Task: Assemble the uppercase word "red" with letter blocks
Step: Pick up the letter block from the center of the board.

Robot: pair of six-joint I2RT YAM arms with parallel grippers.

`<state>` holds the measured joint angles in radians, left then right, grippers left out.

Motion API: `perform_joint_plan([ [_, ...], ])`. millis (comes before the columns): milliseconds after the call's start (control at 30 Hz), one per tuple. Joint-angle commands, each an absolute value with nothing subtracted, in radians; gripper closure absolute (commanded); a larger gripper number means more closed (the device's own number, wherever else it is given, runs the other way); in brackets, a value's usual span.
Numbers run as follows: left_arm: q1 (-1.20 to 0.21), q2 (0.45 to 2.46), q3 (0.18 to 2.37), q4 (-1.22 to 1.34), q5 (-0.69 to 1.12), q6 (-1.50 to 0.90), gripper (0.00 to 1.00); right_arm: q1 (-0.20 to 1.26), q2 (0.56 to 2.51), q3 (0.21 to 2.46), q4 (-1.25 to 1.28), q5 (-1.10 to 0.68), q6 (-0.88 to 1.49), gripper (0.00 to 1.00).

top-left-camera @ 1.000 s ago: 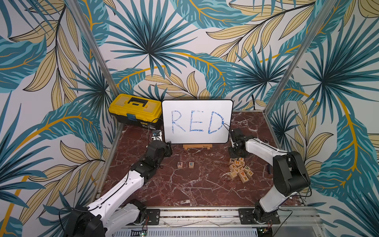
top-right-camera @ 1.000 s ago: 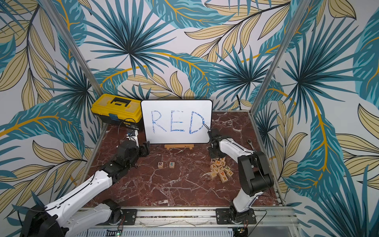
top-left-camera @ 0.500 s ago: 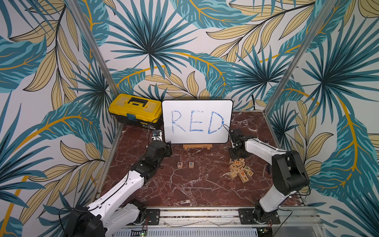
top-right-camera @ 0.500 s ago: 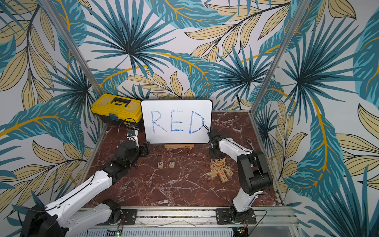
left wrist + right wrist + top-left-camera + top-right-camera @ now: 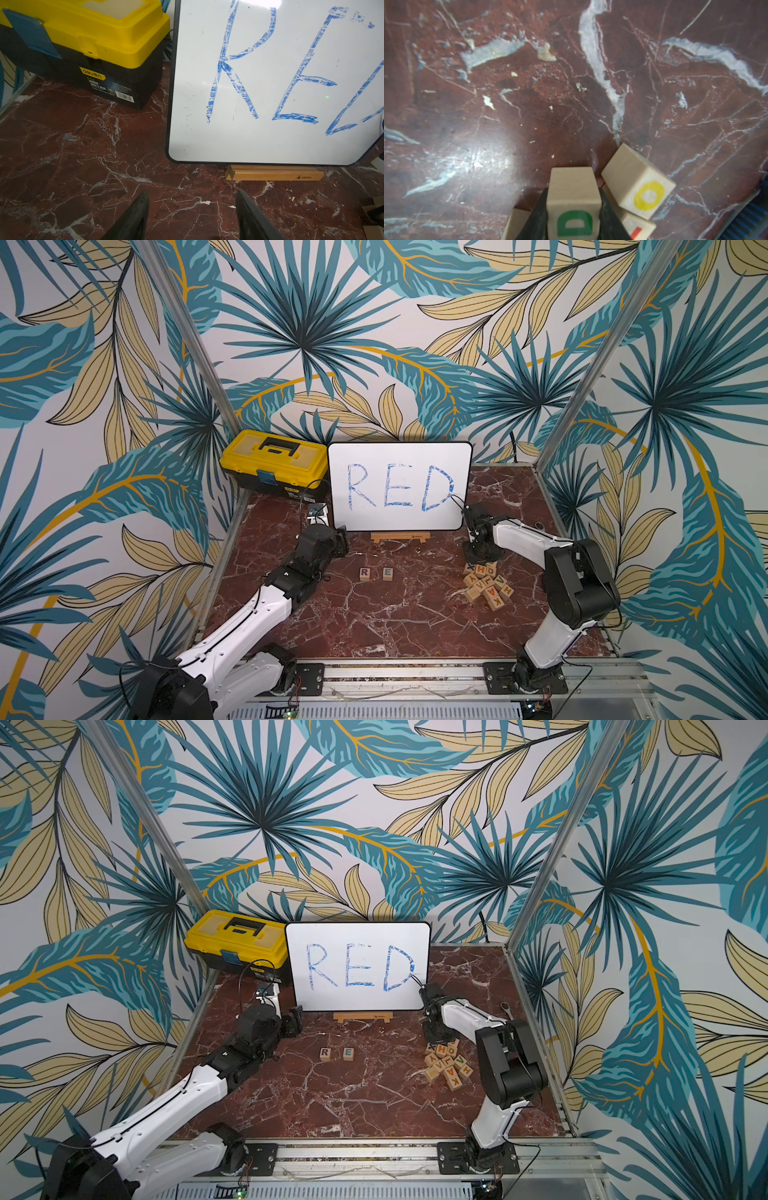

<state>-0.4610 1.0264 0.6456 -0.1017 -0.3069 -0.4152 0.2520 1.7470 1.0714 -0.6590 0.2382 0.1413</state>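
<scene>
— Right gripper [image 5: 572, 193], status?
— Closed on the D block [image 5: 572, 182], one finger against each side. Cannot tell whether the cube is off the table. Position: at the pile [image 5: 486, 587], in front of the whiteboard's [image 5: 399, 520] D-side corner.
— Left gripper [image 5: 191, 193]?
— Jaws apart, nothing between them. It is in front of the whiteboard's R-side corner.
— Counts?
— Task cubes, three: the D block, plus R block [image 5: 365, 572] and E block [image 5: 387, 572] side by side with a small gap, in front of the whiteboard below its written R and E. Pile: roughly ten cubes, exact count unclear. One yellow-lettered O block [image 5: 639, 187] just beside the D block. One whiteboard on one wooden stand [image 5: 400, 536]. One yellow toolbox [image 5: 274, 460] beside the whiteboard's R-side edge.
— Orientation?
— Cubes, so no long axis. The green D faces the wrist camera. R and E face up, reading the same way as the whiteboard.
— Surface, room?
— Dark red marble table [image 5: 374, 626] with white veins. Palm-leaf wallpaper [image 5: 374, 344] on the walls.
</scene>
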Motion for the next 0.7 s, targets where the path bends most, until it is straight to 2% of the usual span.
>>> perform_joint_plan([
  [0, -0.454, 1.009, 0.604, -0.11, -0.315, -0.405, 0.33, 0.253, 1.712, 1.083, -0.717, 0.239, 0.17, 0.71],
  [333, -0.439, 0.993, 0.589, -0.109, -0.305, -0.402, 0.33, 0.311, 1.53, 1.111, -0.851, 0.246, 0.243, 0.73],
  [500, -0.427, 0.971, 0.572, -0.11, -0.298, -0.407, 0.33, 0.417, 1.472, 1.14, -0.898, 0.253, 0.312, 0.74],
  [667, -0.407, 0.951, 0.553, -0.11, -0.283, -0.417, 0.33, 0.558, 1.496, 1.189, -0.909, 0.243, 0.437, 0.74],
])
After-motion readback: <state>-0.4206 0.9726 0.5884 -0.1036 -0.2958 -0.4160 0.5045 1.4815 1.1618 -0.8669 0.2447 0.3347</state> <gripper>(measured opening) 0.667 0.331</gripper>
